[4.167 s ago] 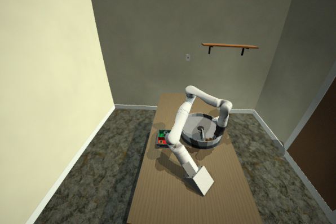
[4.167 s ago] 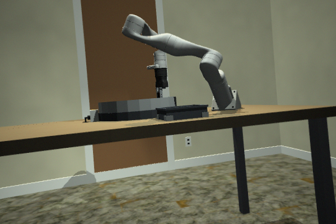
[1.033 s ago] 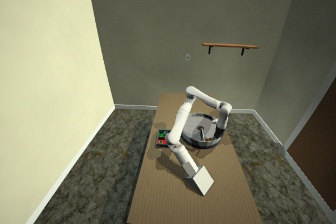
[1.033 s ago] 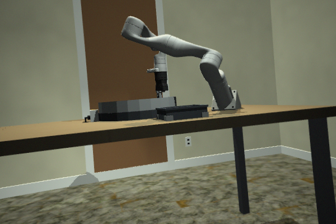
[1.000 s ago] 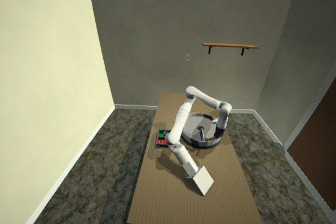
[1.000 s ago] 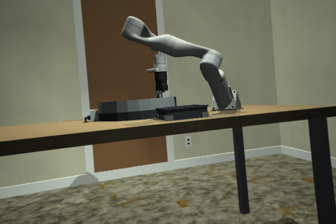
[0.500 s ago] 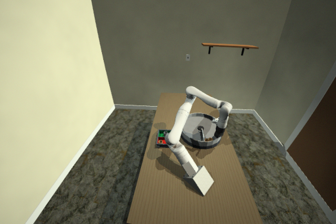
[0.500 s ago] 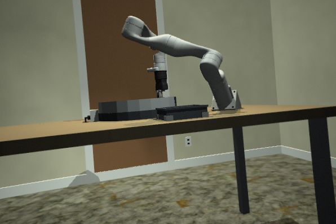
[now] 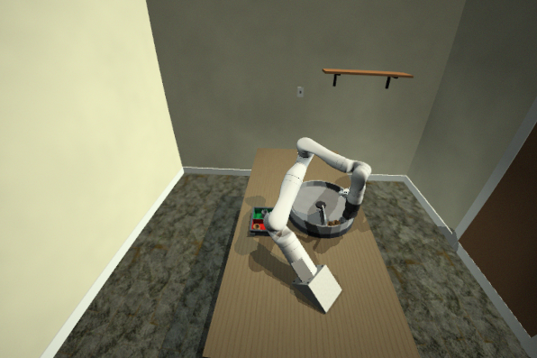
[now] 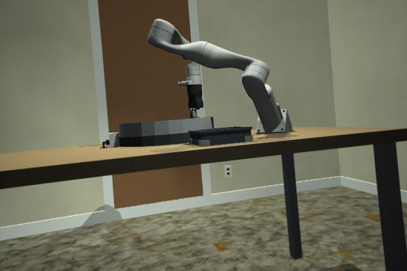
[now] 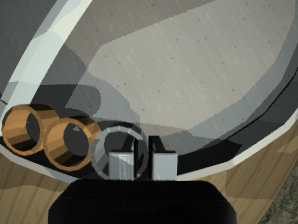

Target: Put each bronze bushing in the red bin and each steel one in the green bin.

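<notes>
In the wrist view my gripper [image 11: 143, 150] is shut on the wall of a steel bushing [image 11: 119, 152], one finger inside its bore and one outside. Two bronze bushings [image 11: 25, 128] [image 11: 69, 141] lie side by side just left of it, against the turntable's rim. The grey turntable [image 9: 321, 208] sits mid-table; my gripper [image 9: 348, 215] hangs over its right side, and also shows just above the rim in the exterior view [image 10: 193, 112]. The bin tray stands left of the turntable, with the green bin [image 9: 260, 213] behind the red bin [image 9: 258, 225]. A bronze ring lies in the red bin.
A dark centre post [image 9: 322, 209] stands in the middle of the turntable. My arm's base [image 9: 317, 288] sits on the table's near side, and the arm's lower links pass between the turntable and the bins. The table edge runs close to the right of the turntable.
</notes>
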{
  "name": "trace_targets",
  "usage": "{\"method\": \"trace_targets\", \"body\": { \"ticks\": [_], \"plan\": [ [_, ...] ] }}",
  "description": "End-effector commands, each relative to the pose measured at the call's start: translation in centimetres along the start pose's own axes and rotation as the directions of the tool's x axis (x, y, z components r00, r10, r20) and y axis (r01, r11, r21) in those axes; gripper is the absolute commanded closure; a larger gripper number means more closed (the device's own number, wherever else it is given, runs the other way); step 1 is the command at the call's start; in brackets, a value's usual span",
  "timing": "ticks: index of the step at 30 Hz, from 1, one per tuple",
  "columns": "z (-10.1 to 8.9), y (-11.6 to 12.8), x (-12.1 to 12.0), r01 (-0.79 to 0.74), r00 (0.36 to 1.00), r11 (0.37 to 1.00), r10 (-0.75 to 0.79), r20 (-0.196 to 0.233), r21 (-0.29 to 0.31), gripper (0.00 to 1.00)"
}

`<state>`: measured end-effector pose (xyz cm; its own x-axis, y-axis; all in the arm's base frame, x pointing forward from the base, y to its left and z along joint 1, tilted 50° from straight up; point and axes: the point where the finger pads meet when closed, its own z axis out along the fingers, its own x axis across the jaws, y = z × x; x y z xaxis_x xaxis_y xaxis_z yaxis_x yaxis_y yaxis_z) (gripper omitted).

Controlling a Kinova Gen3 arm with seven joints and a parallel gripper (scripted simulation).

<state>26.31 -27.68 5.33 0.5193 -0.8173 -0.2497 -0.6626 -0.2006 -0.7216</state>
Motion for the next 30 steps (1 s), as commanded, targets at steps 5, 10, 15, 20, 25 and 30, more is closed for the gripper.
{"method": "trace_targets", "body": {
  "ticks": [5, 10, 15, 20, 25, 30],
  "plan": [
    [-0.33, 0.02, 0.04, 0.000, 1.000, 1.000, 0.000, -0.002, 0.000, 1.00],
    [-0.45, 0.02, 0.04, 0.000, 1.000, 1.000, 0.000, -0.002, 0.000, 1.00],
    [-0.63, 0.02, 0.04, 0.000, 1.000, 1.000, 0.000, -0.002, 0.000, 1.00],
    [-0.74, 0.02, 0.04, 0.000, 1.000, 1.000, 0.000, -0.002, 0.000, 1.00],
    [-0.92, 0.02, 0.04, 0.000, 1.000, 1.000, 0.000, -0.002, 0.000, 1.00],
    [-1.04, 0.02, 0.03, 0.000, 1.000, 1.000, 0.000, -0.002, 0.000, 1.00]
  ]
}}
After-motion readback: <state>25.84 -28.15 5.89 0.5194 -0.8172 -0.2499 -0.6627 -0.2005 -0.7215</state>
